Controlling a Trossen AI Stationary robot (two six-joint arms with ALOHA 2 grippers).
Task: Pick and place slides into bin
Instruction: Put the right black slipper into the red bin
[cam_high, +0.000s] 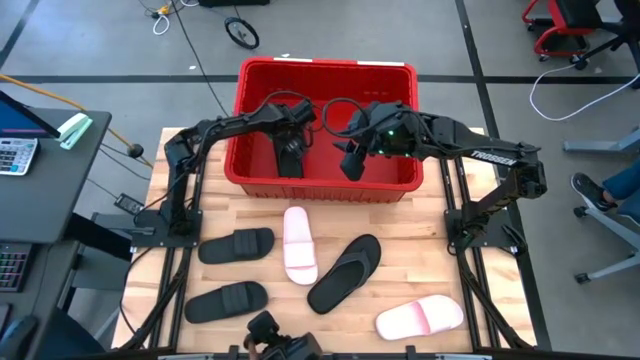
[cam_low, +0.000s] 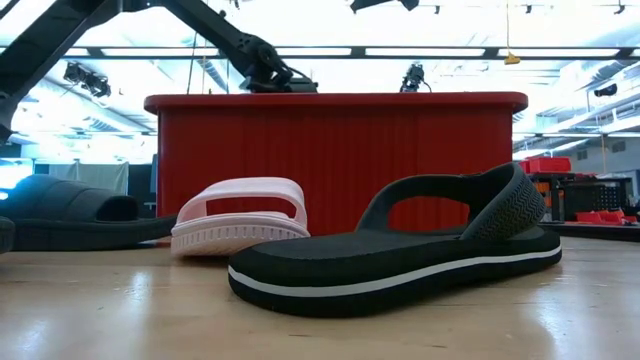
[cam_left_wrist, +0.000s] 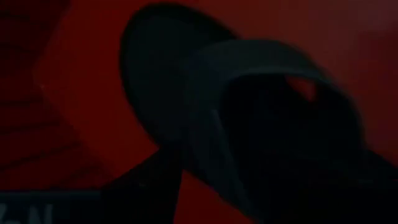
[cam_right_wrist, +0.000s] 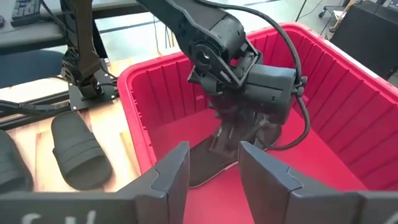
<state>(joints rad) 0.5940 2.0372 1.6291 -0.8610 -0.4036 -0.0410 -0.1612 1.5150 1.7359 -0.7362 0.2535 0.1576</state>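
The red bin (cam_high: 325, 72) stands at the table's far middle. One black flip-flop (cam_right_wrist: 200, 173) lies on its floor; its strap fills the left wrist view (cam_left_wrist: 249, 68). My left gripper (cam_right_wrist: 239, 134) reaches down into the bin right over that flip-flop. My right gripper (cam_right_wrist: 214, 154) is open and empty, above the bin's right half (cam_high: 352, 165). On the table lie two black slides (cam_high: 235, 245) (cam_high: 225, 300), two pink slides (cam_high: 298, 245) (cam_high: 420, 318) and a black flip-flop (cam_high: 345, 272), each resting on its sole.
Both arms crowd over the bin's middle, close to each other. The sandals are spread over the table's near half, in front of the bin's near wall (cam_low: 340, 150). Arm bases stand at the left (cam_high: 165, 225) and right (cam_high: 480, 230).
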